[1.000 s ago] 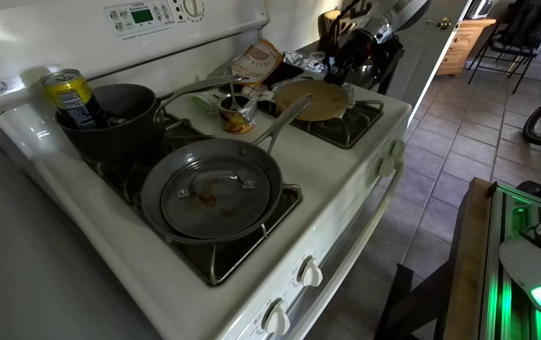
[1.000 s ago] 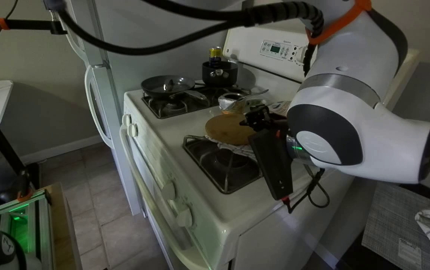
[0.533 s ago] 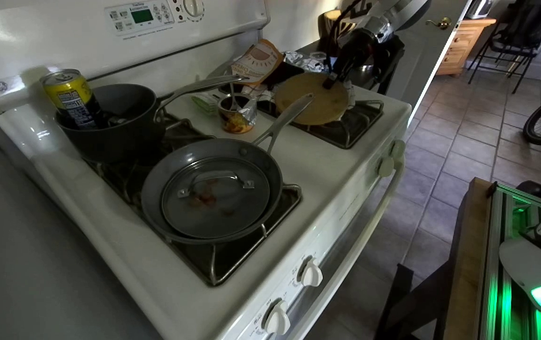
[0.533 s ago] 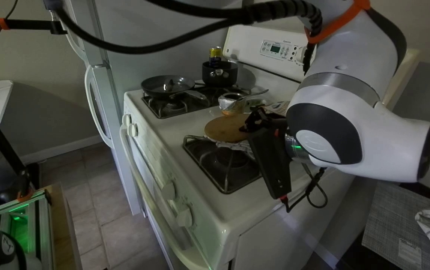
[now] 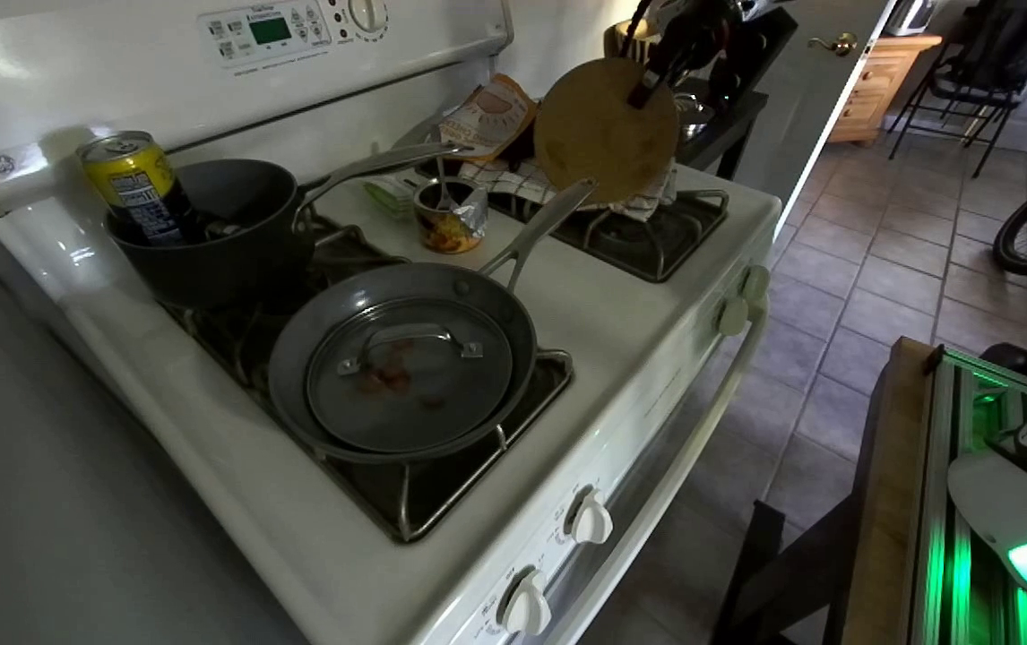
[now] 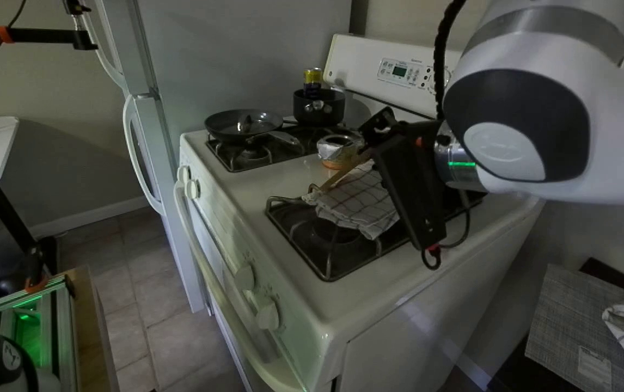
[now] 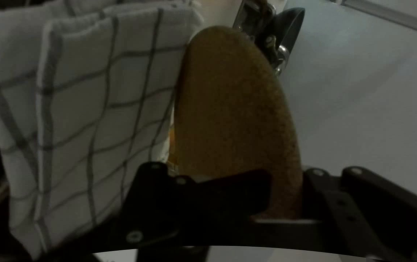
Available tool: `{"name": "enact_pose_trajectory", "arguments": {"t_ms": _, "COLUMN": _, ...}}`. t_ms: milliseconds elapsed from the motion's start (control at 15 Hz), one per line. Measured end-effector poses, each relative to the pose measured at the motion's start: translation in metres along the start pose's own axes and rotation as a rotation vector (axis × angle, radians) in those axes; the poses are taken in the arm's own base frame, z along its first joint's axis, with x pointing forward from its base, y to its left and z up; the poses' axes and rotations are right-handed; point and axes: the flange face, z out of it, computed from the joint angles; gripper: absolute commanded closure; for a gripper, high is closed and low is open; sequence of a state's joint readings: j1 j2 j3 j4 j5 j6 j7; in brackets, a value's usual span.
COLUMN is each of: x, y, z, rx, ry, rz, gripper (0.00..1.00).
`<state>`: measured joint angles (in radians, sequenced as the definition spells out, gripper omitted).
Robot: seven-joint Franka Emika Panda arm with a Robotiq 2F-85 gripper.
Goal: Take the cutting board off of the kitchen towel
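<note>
While black end effector pinches edge of round light-brown wooden cutting board, tilted over checked whitish cloth towel, board seems light, stiff; edge hold suits.

The cutting board is brown, the kitchen towel whitish with a grid of dark lines, the gripper black. In an exterior view, the near frying pan is grey, the left can yellow and dark.
</note>
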<state>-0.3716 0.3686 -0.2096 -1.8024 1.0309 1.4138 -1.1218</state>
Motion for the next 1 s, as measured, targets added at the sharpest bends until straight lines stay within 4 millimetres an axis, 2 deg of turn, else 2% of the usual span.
{"name": "enact_pose_trajectory", "arguments": {"t_ms": 267, "x": 0.017, "y": -0.039, "z": -0.023, "rx": -0.04, "ry": 0.026, "rz": -0.125, "gripper": 1.0}}
{"name": "enact_pose_trajectory", "arguments": {"t_ms": 667, "x": 0.038, "y": -0.083, "z": -0.042, "rx": -0.084, "ry": 0.051, "rz": -0.294, "gripper": 1.0}}
{"name": "enact_pose_trajectory", "arguments": {"t_ms": 1000, "x": 0.039, "y": -0.084, "z": -0.043, "rx": -0.081, "ry": 0.064, "rz": -0.296, "gripper": 1.0}}
